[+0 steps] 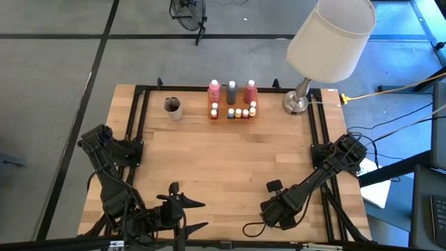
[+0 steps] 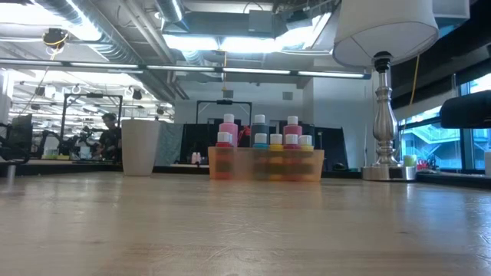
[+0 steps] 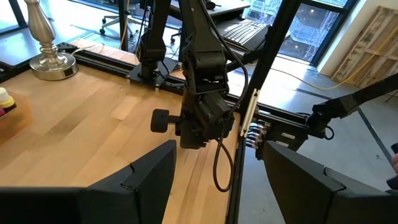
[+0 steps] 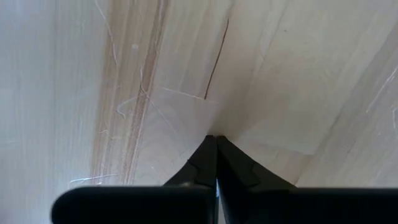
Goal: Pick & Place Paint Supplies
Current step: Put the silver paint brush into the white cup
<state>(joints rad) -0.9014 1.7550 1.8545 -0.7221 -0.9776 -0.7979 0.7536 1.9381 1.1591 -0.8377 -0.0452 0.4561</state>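
Plastic bottles (image 1: 231,91) and small pots (image 1: 237,112) stand in the tray (image 1: 209,113) at the worktop's (image 1: 223,160) far edge: light, rigid, likely slippery; grip bottles below the cap. Left hand (image 1: 198,215) apart, right hand (image 1: 278,204) together, left high, right low, both empty.

Three white-capped bottles (image 1: 231,91), two pink and one grey, stand upright; small lidded pots (image 1: 237,112) cluster just before them.

place: lab/office | evidence: exposed ceiling ducts (image 2: 115,31); desks with monitors (image 2: 19,130)
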